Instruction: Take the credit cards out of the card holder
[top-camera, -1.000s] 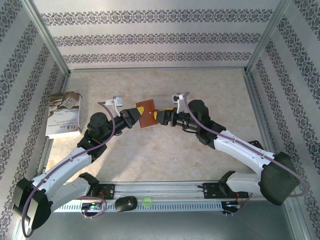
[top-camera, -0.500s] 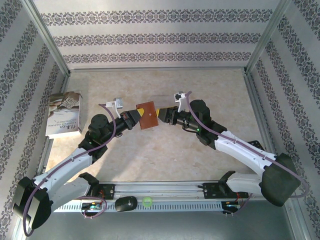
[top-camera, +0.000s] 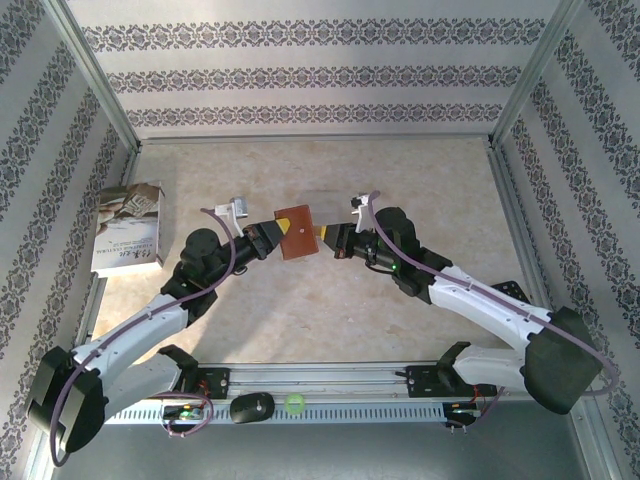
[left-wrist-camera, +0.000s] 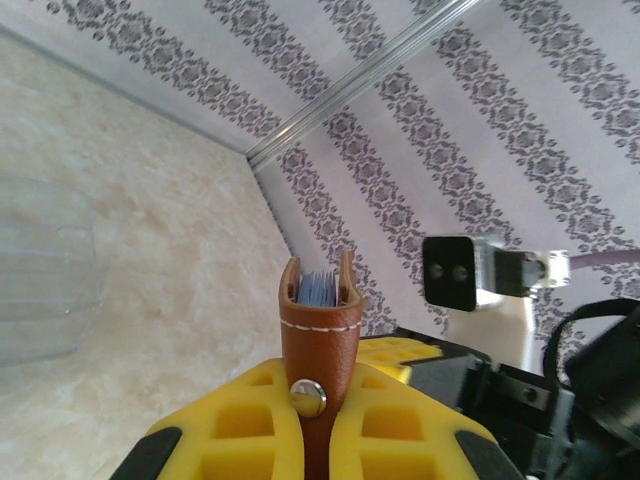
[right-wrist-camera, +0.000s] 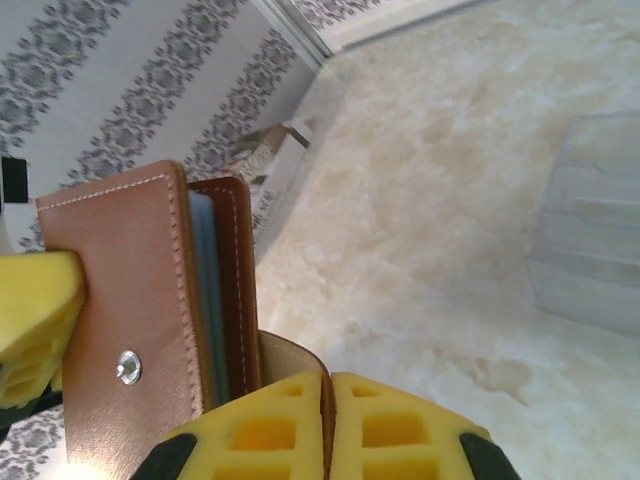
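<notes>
The card holder (top-camera: 295, 230), a small reddish-brown leather wallet, hangs above the table between both arms. My left gripper (top-camera: 272, 237) is shut on its left part; in the left wrist view the yellow pads (left-wrist-camera: 240, 420) clamp the leather by the metal snap (left-wrist-camera: 308, 397). The blue credit cards (left-wrist-camera: 318, 290) show edge-on between the leather sides. My right gripper (top-camera: 327, 238) is shut on the holder's thin leather tab (right-wrist-camera: 290, 355), which sits between its yellow pads (right-wrist-camera: 400, 430). The right wrist view shows the card holder (right-wrist-camera: 130, 300) with the cards' blue edge (right-wrist-camera: 205, 300).
A pale translucent sheet (top-camera: 320, 198) lies on the table just beyond the holder, also in the right wrist view as a clear rectangle (right-wrist-camera: 590, 230). A white-grey printed booklet (top-camera: 128, 228) leans at the left wall. Patterned walls enclose the table on three sides.
My right gripper's jaws have closed onto the holder's tab. The left gripper has kept its grip, and the holder has shifted only slightly.
</notes>
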